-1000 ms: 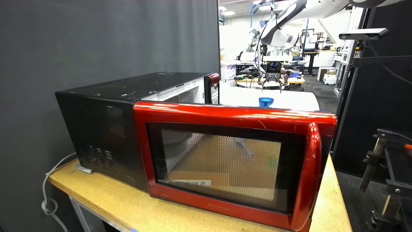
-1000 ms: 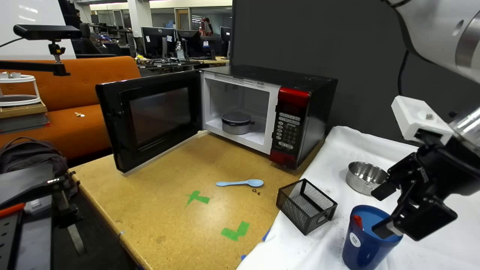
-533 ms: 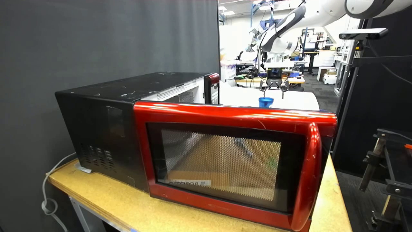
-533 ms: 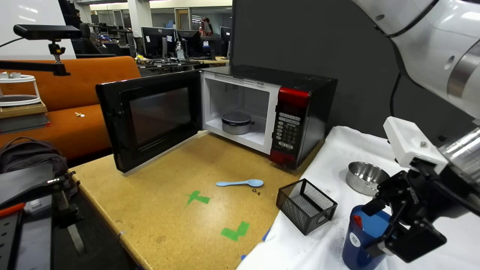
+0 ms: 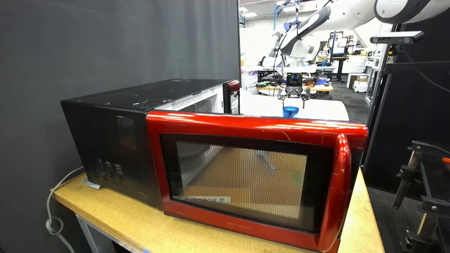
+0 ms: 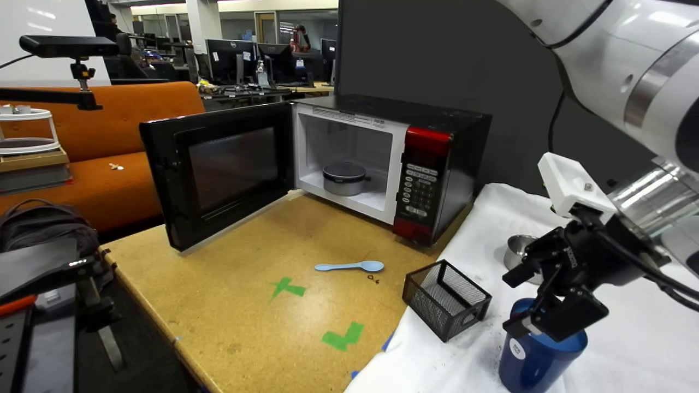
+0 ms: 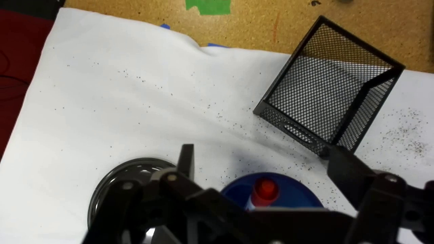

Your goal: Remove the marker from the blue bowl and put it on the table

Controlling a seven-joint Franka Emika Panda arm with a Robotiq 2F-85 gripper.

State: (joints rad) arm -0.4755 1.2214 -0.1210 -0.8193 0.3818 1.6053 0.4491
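Observation:
The blue bowl is a deep, cup-shaped blue container [image 6: 538,365] on the white-topped table [image 6: 633,344]. It also shows in an exterior view [image 5: 290,113] and in the wrist view [image 7: 298,195], where my gripper covers its near part. A marker [image 7: 264,191] with a red end up and a white body leans inside it. In the exterior views the marker is mostly hidden. My gripper [image 7: 261,156] is open and empty, its fingers wide apart. In an exterior view the gripper [image 6: 512,303] is over the bowl's rim area, one finger [image 6: 519,325] in front of the rim.
A black mesh basket [image 6: 446,300] stands close to the bowl and near one finger in the wrist view [image 7: 325,95]. A steel bowl [image 6: 516,252] is partly behind the gripper. The microwave [image 6: 349,153] has its door open. A light blue spoon [image 6: 349,267] lies on the wooden tabletop.
My gripper first lowered toward the blue bowl, then shifted left in both exterior views. It stayed open. The bowl has not moved.

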